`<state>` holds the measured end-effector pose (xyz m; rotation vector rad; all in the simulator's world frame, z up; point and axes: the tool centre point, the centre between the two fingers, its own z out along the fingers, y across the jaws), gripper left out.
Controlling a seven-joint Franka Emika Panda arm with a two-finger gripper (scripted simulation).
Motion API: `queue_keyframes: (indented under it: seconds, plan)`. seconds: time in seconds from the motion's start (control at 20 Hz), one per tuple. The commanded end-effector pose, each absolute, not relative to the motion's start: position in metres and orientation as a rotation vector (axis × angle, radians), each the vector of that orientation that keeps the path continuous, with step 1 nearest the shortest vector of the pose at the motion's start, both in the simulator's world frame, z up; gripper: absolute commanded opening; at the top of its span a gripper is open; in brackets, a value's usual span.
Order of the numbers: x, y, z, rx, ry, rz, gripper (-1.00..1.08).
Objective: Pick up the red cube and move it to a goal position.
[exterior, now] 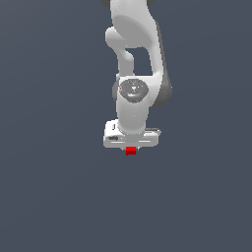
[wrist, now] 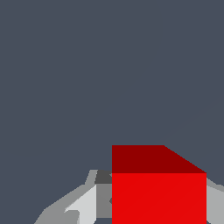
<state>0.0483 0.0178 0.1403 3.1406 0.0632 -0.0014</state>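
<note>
Red cube (wrist: 158,197): flat, untextured bright red faces, matt; gripper (exterior: 131,146) and arm (exterior: 134,59) above it: smooth white plastic-looking shells with soft sheen; ground (exterior: 49,172) beneath the cube: uniform matt slate-grey, featureless.

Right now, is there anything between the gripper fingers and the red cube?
Nothing shows between them. In the wrist view the red cube sits directly between the gripper's grey fingers, with no other object there.

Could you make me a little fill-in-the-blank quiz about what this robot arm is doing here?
1. The cube is coloured ____.
2. In the exterior view, the cube sits directly ____ the white gripper.
3. In the wrist view, grey fingers flank the cube on ____ sides.
4. The number of cubes in view is ____.

Missing words: red; below; both; one.
</note>
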Motion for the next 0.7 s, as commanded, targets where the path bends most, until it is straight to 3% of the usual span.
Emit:
queue_keyframes:
  seconds: [0.0,0.65]
  plan:
    - [0.043,0.031,0.166,3.14,0.063,0.0,-1.0]
    - [0.029,0.072,0.247,3.14,0.063,0.0,-1.0]
